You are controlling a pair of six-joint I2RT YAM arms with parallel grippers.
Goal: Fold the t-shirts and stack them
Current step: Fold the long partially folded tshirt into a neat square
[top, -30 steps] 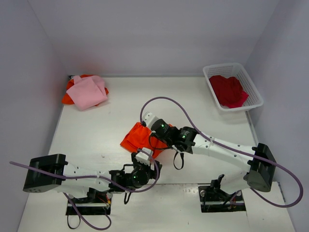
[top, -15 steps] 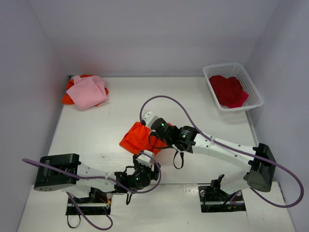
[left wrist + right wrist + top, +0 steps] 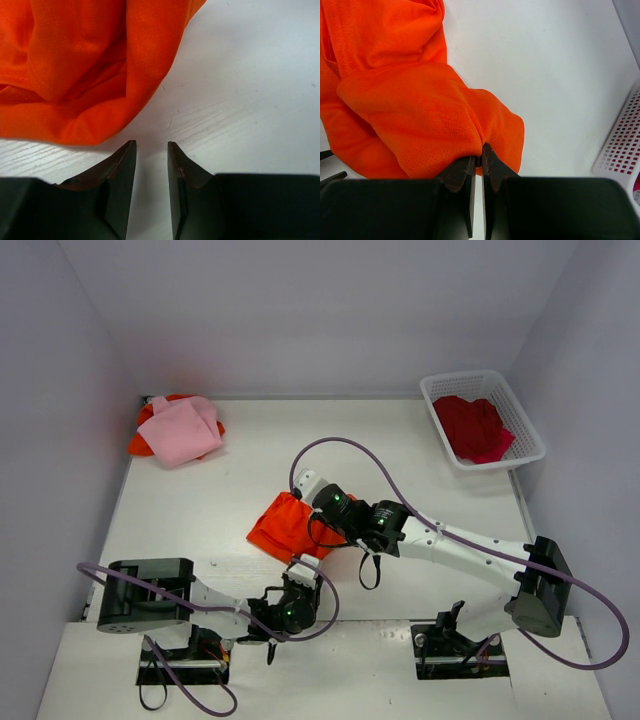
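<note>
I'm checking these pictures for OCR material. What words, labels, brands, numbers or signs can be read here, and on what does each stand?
None: no text can be read in any view. The orange t-shirt, the pink t-shirt, the red t-shirt and the white basket show no print, tag or logo.

No legible text or labels anywhere.

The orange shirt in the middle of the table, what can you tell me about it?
The orange shirt is a bunched heap of bright, fine-mesh fabric with a stitched hem showing, lying on the white wood-grain table. The right end effector pinches one fold of it. The left end effector sits just off its near edge, slightly open, not touching it.
</note>
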